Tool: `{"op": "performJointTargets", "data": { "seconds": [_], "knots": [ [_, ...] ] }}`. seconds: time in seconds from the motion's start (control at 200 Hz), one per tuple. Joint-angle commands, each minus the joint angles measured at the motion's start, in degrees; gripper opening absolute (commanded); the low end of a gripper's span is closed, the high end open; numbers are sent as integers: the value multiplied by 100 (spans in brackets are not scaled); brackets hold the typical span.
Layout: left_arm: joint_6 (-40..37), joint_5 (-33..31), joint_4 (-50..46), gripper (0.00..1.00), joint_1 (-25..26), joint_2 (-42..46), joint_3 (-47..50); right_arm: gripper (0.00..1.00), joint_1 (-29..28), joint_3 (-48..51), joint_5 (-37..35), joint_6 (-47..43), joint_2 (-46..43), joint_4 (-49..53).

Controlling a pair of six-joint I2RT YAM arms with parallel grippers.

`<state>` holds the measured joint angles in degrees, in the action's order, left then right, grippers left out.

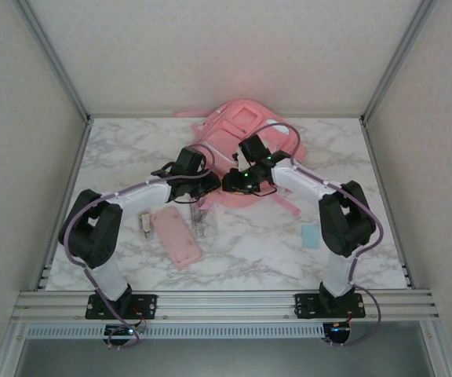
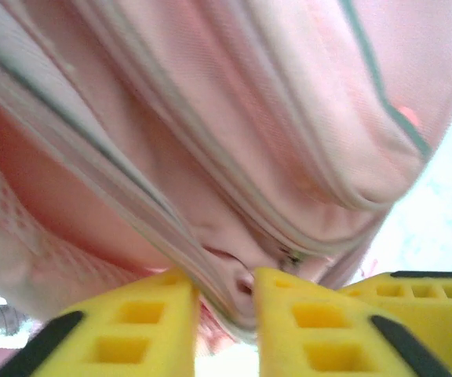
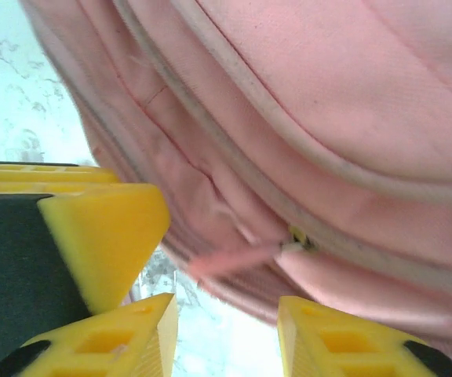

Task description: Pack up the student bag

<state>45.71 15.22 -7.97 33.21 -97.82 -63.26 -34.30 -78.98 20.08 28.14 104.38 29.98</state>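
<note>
Top cam: the student bag point(image 1: 246, 129) lies at the far middle of the marble table point(image 1: 351, 157), easily the biggest thing there. Both arms reach in to the bag's near edge. The left gripper point(image 1: 210, 185) and right gripper point(image 1: 228, 182) are pretty much nose to nose right against it, but they're too dark and small from up here to read the jaws. In front of the bag and a bit left there's a flat pink pencil case point(image 1: 176, 234), apart from the bag. Front-right of the bag, well apart, is a small light-blue flat piece point(image 1: 311, 236). Left wrist cam: the bag's pink fabric and grey zipper lines hang right over the left gripper point(image 2: 226, 314). Its yellow fingers point(image 2: 124, 330) are only narrowly apart, and a fold of the bag's seam sits in the gap btwn them. Can't tell if that fold is actually pinched or just lying there, tbh. Another yellow finger point(image 2: 422, 290) sits just right of it, under the bag's lower edge. Right wrist cam: the right gripper point(image 3: 226, 338) is parted fairly wide w/ nothing in it, and marble shows thru the gap. The bag is just above the tips. A thin pink zipper pull point(image 3: 234, 259) sticks out of the bag's seam over the gap, not btwn the pads. A yellow-and-black finger point(image 3: 92, 228) sits left of that, beside the bag.
</note>
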Motion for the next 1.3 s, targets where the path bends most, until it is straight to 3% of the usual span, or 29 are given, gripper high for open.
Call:
{"op": "performJointTargets", "data": {
  "seconds": [0.0, 0.14, 0.33, 0.536, 0.796, 1.296],
  "knots": [
    [-486, -117, -284, 33, 80, 550, -333, 40, 126, 230, -286, 97, -482, -32],
    [-1110, -387, -834, 41, 131, 707, -618, 43, 328, 277, -565, 226, -637, 210],
    [-2459, -345, -1629, 42, 194, 324, -1360, 43, 621, 743, -633, 837, -660, -364],
    [-3734, 173, -2507, 44, 194, -551, -2251, 44, 804, 1182, -632, 1160, -691, -1001],
    [-3858, 419, -2771, 45, 194, -1265, -2558, 44, 914, 1390, -688, 1255, -649, -1234],
    [-3798, 511, -2326, 44, 194, -1906, -2541, 44, 939, 1447, -663, 1264, -642, -1305]
  ]
}}
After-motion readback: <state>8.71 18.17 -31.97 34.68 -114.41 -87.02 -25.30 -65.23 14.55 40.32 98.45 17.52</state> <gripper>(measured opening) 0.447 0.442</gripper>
